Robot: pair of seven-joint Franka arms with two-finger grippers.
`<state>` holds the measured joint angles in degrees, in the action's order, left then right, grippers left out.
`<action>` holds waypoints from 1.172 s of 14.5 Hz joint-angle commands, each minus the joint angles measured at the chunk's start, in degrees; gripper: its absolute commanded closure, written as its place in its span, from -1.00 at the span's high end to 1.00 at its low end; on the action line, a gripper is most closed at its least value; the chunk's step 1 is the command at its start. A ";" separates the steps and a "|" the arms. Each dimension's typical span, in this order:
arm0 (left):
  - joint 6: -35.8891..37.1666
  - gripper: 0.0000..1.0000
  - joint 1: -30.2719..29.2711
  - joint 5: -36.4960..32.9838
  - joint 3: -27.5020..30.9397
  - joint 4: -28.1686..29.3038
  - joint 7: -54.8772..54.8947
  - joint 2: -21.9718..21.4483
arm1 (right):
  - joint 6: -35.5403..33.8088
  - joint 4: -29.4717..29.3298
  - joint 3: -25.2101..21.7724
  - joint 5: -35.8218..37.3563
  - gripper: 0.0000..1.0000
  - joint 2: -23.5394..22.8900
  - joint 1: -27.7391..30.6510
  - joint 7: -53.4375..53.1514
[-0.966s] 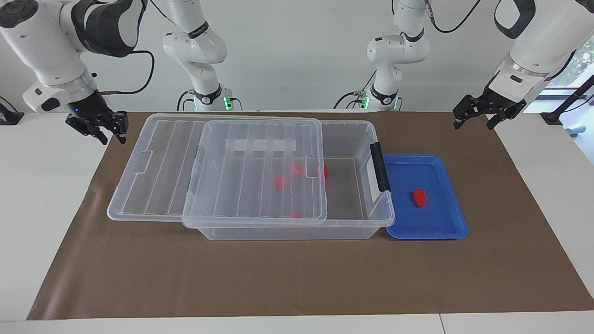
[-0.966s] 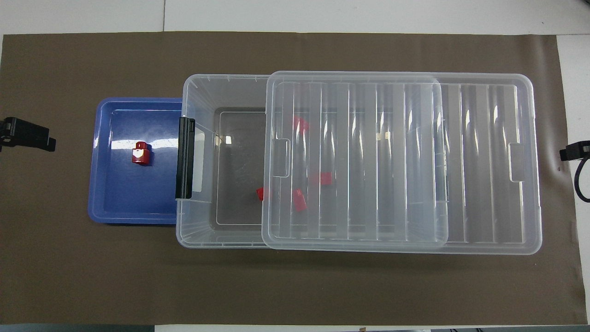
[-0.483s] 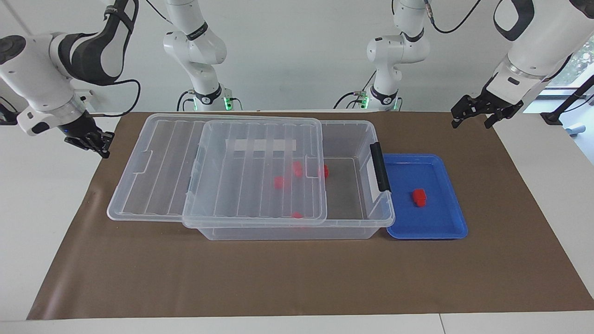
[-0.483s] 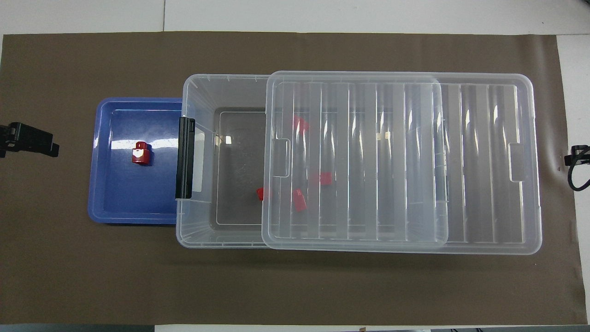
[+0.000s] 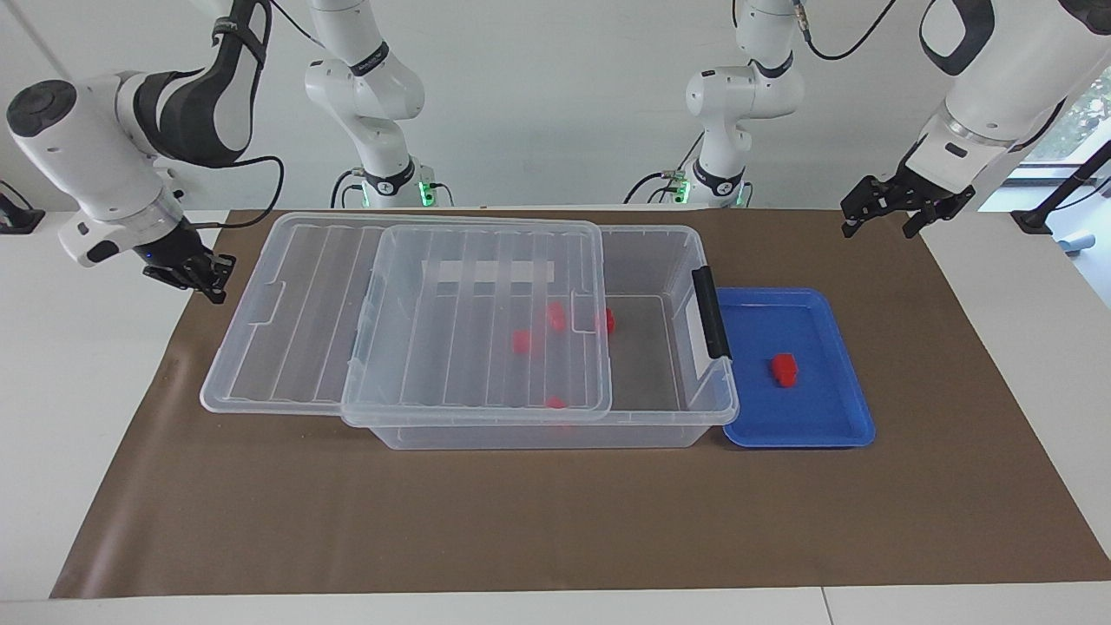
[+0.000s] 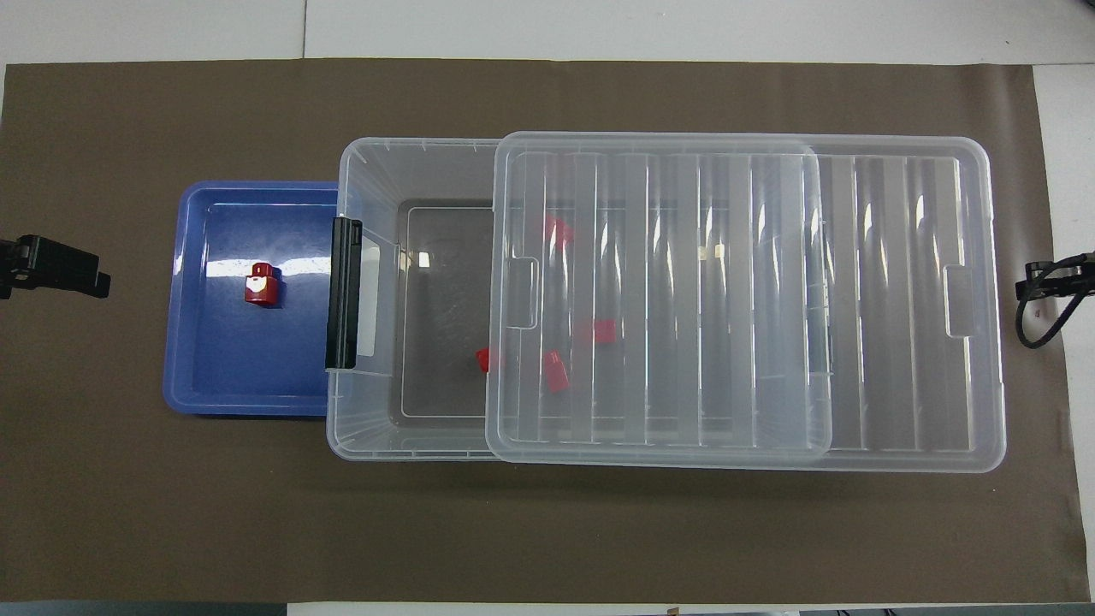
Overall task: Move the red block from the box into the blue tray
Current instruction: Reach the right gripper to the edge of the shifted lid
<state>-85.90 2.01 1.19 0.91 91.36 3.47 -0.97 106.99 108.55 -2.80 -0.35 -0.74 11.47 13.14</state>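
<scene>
Red block (image 5: 784, 369) lies in blue tray (image 5: 833, 408), w/ left gripper (image 5: 882, 211) up at approx 1 o'clock from it, fingers spread, holding nothing. Right gripper (image 5: 193, 276) hangs by box (image 5: 660, 260) lid end, fingers: can't tell.

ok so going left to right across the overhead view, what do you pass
left claw → blue tray → red block lying in it → box's black end clip handle → open part of the box → slid-aside lid → right claw
</scene>
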 commanded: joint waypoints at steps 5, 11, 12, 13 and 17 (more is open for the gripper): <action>-1.11 1.00 0.45 -0.49 -0.03 2.16 0.13 -1.76 | 4.63 4.83 -0.01 -0.88 -1.00 1.53 0.92 4.17; -1.20 1.00 0.36 -0.49 -0.03 2.16 0.14 -1.67 | 5.42 4.83 0.34 -0.88 -1.00 1.18 -0.05 0.66; -1.20 1.00 0.36 -0.49 -0.03 2.16 0.14 -1.76 | 5.33 4.83 0.43 -0.88 -1.00 1.18 -0.22 -0.04; -1.20 1.00 0.36 -0.49 0.06 2.16 0.14 -1.67 | 5.24 4.83 0.51 -0.88 -1.00 1.18 -1.53 -0.57; -1.20 1.00 0.36 -0.49 -0.03 2.16 0.14 -1.67 | 5.16 4.83 0.60 -0.88 -1.00 1.26 -4.17 -5.04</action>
<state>-85.93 2.04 1.20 0.74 91.44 3.47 -0.97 111.11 111.90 -2.52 -0.44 -0.65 8.57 10.42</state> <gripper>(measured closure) 0.000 0.991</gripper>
